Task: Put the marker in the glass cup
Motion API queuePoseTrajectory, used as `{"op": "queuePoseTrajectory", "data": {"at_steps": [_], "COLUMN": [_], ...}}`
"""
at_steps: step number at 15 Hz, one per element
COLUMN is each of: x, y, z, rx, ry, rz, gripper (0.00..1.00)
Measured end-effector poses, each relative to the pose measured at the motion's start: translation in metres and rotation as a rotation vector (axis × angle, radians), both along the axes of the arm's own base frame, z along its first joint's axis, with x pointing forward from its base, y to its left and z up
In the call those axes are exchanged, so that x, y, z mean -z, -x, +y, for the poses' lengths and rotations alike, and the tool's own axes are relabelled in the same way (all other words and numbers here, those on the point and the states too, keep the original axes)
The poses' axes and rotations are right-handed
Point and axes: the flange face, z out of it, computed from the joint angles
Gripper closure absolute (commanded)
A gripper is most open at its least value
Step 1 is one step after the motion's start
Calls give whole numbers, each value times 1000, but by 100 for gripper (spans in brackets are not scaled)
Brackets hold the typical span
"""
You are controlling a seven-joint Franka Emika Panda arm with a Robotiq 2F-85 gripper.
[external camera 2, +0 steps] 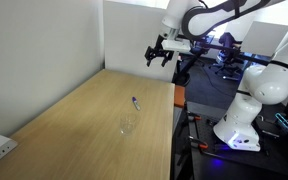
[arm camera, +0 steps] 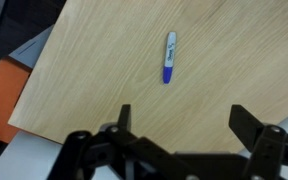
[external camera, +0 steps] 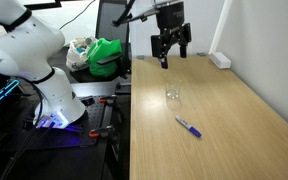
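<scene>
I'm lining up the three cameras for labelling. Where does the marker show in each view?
In an exterior view: the marker lies lower centre-right, nearer the camera than the glass cup.
In an exterior view: the marker lies mid-frame, beyond the glass cup.
Wrist view: the marker lies upper centre, above the open claw.
Shared landmark: the wooden table, seen in all three.

Arm (external camera 2: pixel 199 18) up high, reaching fwd — gripper (external camera: pixel 170 55) pointing down, fingers (arm camera: pixel 246 120) spread wide, empty.
</scene>
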Motion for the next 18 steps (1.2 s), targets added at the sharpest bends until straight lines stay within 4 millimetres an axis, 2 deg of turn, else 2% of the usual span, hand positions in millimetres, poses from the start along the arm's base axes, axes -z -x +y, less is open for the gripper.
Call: {"op": "queuePoseTrajectory", "data": {"at_steps": [10,15,18], "x": [82,107,108], "y": [-23,-34,-35], "z": [-36,-47,-46], "rx": [69,84,84], "ry": [-39,-53,-53], "rz": [100,143,145], "gripper": [0,0,0]}}
